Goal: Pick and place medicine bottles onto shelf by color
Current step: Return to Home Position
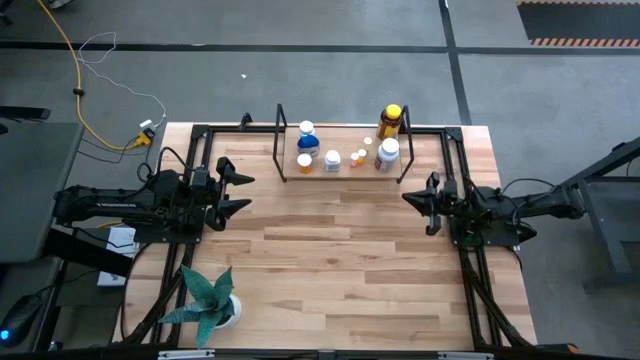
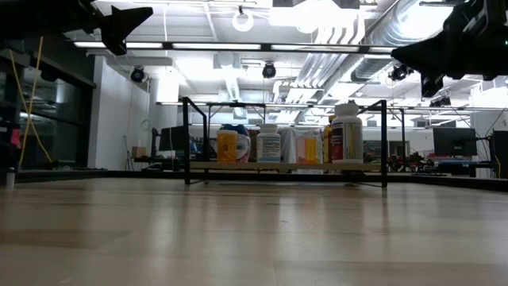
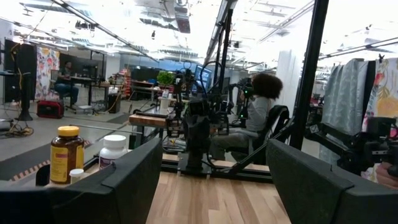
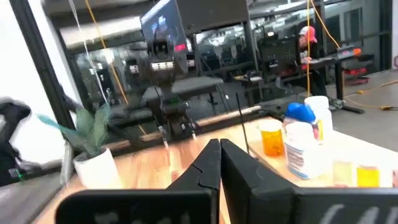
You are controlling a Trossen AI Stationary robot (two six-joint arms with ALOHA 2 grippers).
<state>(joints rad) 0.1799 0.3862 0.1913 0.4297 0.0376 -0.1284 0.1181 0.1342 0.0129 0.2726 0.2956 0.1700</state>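
Bottles, white, amber and orange, are all being parked tight on the light-wood shelf, dark left gripper spread, right gripper pinched together, so toppling is being risked by any wide swing.

Medicine bottles — upright, clustered on low wooden shelf

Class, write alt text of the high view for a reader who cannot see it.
A low light-wood shelf on black legs, at the far edge of the wooden table, holds several small medicine bottles. Both dark arms wait at the table's sides, left gripper open, right gripper shut, both empty.
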